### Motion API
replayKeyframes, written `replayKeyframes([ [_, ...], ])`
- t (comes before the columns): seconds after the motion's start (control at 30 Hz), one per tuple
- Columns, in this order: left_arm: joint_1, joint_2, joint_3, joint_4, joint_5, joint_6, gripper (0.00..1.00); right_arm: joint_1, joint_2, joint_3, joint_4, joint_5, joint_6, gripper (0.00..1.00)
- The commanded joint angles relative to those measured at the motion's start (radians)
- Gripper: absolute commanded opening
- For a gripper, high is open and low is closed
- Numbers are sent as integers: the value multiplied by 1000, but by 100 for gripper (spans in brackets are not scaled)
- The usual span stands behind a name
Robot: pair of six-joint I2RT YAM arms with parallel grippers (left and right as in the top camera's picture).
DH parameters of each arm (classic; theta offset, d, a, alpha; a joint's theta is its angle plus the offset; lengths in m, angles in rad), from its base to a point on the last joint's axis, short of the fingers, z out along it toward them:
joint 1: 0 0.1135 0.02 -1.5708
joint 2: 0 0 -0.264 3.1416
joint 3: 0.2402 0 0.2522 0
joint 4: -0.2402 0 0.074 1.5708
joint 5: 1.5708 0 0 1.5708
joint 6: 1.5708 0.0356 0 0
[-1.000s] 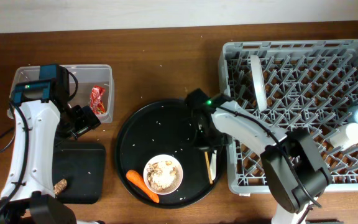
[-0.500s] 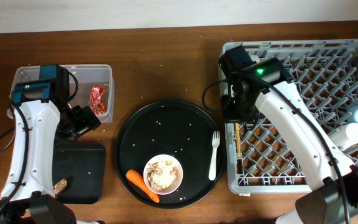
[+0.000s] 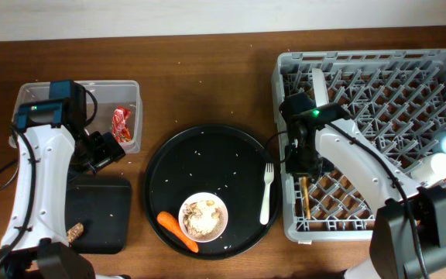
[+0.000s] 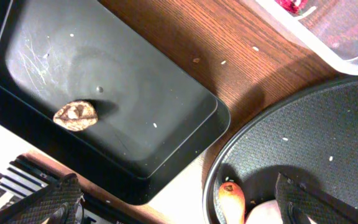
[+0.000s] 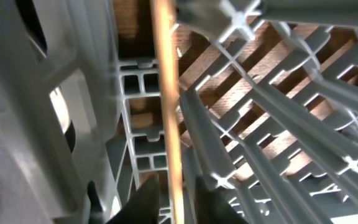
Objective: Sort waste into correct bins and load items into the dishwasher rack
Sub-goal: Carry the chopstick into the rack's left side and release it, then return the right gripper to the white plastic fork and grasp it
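Wooden chopsticks, thin and brown, lie along the left side of the large square grey plastic dishwasher rack, low among its pegs. The right gripper hangs over them with its jaws a little apart. A dark fingertip stands on each side of the stick, just beside it and, as far as the blurred wrist view shows, not pressing it. A pale round plate stands upright between the pegs nearby. Beside the rack, a white fork lies on the large round black tray, near a white bowl of beige scraps and an orange carrot. The left gripper is spread wide and empty near the shallow black rectangular tray.
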Motion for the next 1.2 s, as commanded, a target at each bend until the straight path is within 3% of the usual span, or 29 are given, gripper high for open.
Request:
replayKeyframes([
  [0.0, 4, -12, 0, -1, -7, -11, 99, -6, 0, 57, -34, 19, -29, 49],
  [0.13, 4, -12, 0, -3, -7, -11, 99, 1, -2, 174, -137, -5, -29, 49],
  [0.37, 5, -12, 0, -3, -8, -11, 99, 122, -33, 201, -136, -139, 3, 45],
  [0.5, 5, -12, 0, -5, -8, -11, 99, 214, -31, 156, -82, -84, 123, 45],
  [0.7, 5, -12, 0, -6, -8, -11, 99, 231, -14, 7, 79, -76, 266, 45],
  [0.97, 4, -12, 0, -4, -7, -11, 99, 232, -11, -175, 290, -94, 291, 45],
  [1.17, 4, -12, 0, -4, -7, -11, 99, 231, 43, -209, 364, -94, 291, 45],
])
